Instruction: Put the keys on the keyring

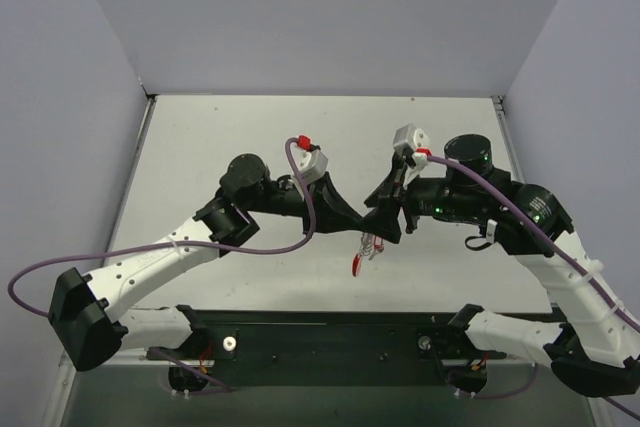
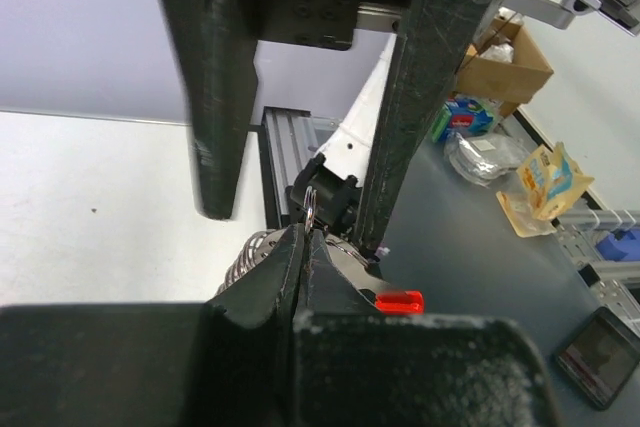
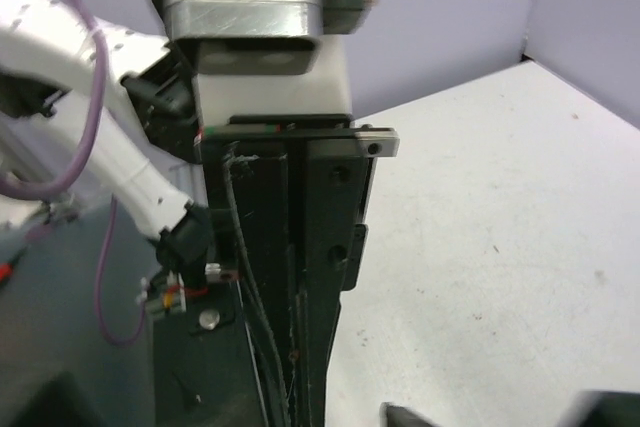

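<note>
White tabletop [image 1: 250,127] lies under both your arms. Your left gripper [image 2: 305,247] is clenched on what looks like the keyring [image 2: 312,205], though the view is cramped. The key [image 2: 400,301], red-tagged, hangs just beside it. Your right gripper [image 3: 497,412] stands released, jaws apart, close against the left.

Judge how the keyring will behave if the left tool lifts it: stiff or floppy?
Probably floppy: the key fan seems to hang loose from the keyring rather than stand rigid. It will likely swing, since the left tool pinches only the thin ring wire. It may also slip, being bare metal held between narrow tips.
</note>
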Controlling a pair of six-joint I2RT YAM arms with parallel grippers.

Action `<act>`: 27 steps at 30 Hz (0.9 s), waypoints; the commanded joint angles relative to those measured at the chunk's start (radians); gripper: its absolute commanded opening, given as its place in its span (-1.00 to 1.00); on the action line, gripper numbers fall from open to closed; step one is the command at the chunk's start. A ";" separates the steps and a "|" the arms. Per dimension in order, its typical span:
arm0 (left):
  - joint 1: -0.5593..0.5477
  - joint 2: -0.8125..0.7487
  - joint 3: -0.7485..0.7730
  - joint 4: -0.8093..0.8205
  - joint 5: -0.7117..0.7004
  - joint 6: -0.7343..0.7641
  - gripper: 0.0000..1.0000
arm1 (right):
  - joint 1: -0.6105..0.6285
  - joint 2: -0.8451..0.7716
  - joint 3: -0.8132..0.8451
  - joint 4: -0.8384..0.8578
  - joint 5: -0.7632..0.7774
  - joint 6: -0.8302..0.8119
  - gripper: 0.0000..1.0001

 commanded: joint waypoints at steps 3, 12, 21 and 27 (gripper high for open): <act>-0.008 -0.073 -0.057 0.098 -0.216 0.022 -1.00 | 0.003 -0.131 -0.132 0.264 0.160 0.074 0.75; -0.005 -0.197 -0.256 0.325 -0.506 -0.026 -1.00 | -0.008 -0.209 -0.221 0.393 0.402 0.157 0.99; 0.006 -0.274 -0.368 0.434 -0.548 -0.009 -1.00 | -0.124 -0.197 -0.283 0.324 0.383 0.244 1.00; 0.049 -0.318 -0.385 0.368 -0.550 0.008 -1.00 | -0.325 -0.165 -0.358 0.230 0.196 0.330 1.00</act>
